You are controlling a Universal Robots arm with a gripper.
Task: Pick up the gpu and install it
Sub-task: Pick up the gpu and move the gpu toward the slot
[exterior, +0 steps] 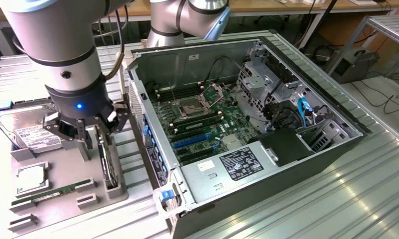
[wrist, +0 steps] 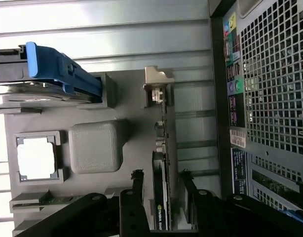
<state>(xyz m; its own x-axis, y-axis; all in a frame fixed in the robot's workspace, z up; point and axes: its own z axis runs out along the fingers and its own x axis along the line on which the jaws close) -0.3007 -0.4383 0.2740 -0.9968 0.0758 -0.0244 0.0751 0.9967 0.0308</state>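
Where the exterior view comes closest, at lower left, a gray tray (exterior: 66,185) sits on the ribbed metal table (exterior: 358,194). A green memory stick (exterior: 53,191) lies in the tray's front slot, with a square chip (exterior: 29,179) in a pocket just behind it.

At the tray's edge toward the exterior view's right, the gpu (exterior: 108,162) stands on edge in a narrow slot, not installed. The gripper (exterior: 96,139) is right over it, at mid left of the frame.

In the wrist view the gripper (wrist: 160,175) has its jaws part open. One black finger (wrist: 136,181) sits on each side of the gpu (wrist: 161,207), with a gap both ways, so nothing is gripped. The card's silver bracket (wrist: 156,84) is at the end away from the fingers. Beside the card are a blank gray block (wrist: 94,147) and the chip (wrist: 37,158).

Further back on the tray is a hard drive (exterior: 32,133) with a white label.

The open computer case (exterior: 332,149) fills the centre and right, lying on its side with the motherboard (exterior: 199,124) exposed. It is just beside the tray.

A wooden bench (exterior: 266,6) runs along the top edge.
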